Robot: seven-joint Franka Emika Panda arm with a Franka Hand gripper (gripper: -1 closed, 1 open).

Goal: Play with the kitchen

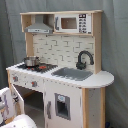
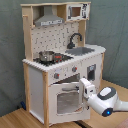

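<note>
A small metal pot [image 1: 31,61] is sitting on the kitchen [image 2: 60,70] stovetop [image 1: 37,66]; its contents and the end effector [image 2: 85,85] opening are unclear.

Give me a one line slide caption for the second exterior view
Franka arm's gripper at the windowed oven door of a toy kitchen, a small pot on its stovetop.

Hidden and cut-off parts around the kitchen [image 2: 62,60]

In the second exterior view the arm [image 2: 102,99] covers the oven door's right edge and hides the jaws; in the first exterior view the picture's lower edge cuts off the kitchen's [image 1: 65,70] base and the arm [image 1: 12,107].
</note>
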